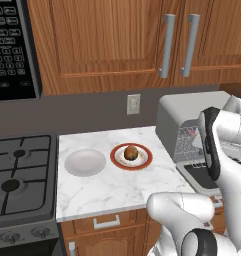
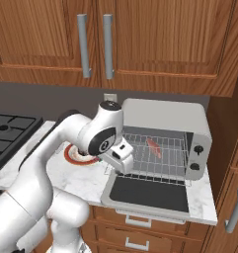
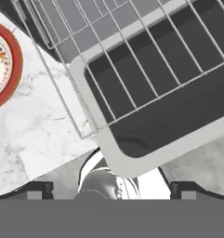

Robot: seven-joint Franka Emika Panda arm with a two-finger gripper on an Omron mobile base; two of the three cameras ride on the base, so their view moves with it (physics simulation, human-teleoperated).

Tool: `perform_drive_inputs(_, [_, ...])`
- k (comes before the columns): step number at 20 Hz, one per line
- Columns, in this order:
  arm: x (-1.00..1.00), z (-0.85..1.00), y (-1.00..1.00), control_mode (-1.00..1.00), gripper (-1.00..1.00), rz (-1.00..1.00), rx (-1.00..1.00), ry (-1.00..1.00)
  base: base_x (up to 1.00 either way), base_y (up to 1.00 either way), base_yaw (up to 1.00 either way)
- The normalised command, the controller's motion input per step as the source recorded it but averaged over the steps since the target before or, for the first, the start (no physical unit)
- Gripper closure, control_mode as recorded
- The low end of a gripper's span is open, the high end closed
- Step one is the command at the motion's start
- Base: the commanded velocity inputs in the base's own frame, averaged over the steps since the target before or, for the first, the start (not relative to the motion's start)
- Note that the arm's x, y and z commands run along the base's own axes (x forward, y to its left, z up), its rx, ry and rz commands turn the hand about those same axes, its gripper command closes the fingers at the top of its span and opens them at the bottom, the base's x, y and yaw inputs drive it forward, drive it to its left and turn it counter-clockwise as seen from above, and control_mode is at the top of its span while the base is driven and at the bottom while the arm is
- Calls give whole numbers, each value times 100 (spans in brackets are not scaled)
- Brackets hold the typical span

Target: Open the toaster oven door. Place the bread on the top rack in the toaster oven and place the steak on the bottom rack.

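Observation:
The toaster oven (image 2: 165, 116) stands at the right end of the counter. Its door (image 2: 149, 195) hangs fully down, dark glass facing up. The pink-red steak (image 2: 153, 147) lies on a wire rack (image 2: 162, 163) that sticks partly out of the oven; I cannot tell which rack it is. On a red-rimmed plate (image 1: 144, 161) to the left of the oven sits the brown bread (image 1: 131, 152). My gripper (image 2: 119, 167) hovers open above the door's left front corner (image 3: 108, 153) with nothing between its fingertips (image 3: 36, 188). The hand view looks down on the rack (image 3: 132, 56) and the plate (image 3: 13, 65).
A white bowl (image 1: 85, 162) sits left of the plate on the marble counter (image 1: 107, 192). A gas stove (image 1: 17, 175) adjoins the counter's left edge, with a black microwave (image 1: 12, 45) above it. Wooden cabinets (image 2: 140, 34) hang overhead, and a wall outlet (image 1: 133, 104) is behind the plate.

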Motion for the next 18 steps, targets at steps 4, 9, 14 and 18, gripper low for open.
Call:
perform_drive_inputs(4, [24, 0, 100, -100, -100, 34, 0, 5, 0, 0, 0])
perform_drive_inputs(9, [12, 0, 100, -100, -100, 19, 0, 4, 0, 0, 0])
perform_drive_inputs(14, [26, -4, 98, -100, -100, 9, 0, 2, 0, 0, 0])
perform_drive_inputs(18, [83, -1, 80, -100, -100, 5, 0, 0, 0, 0, 0])
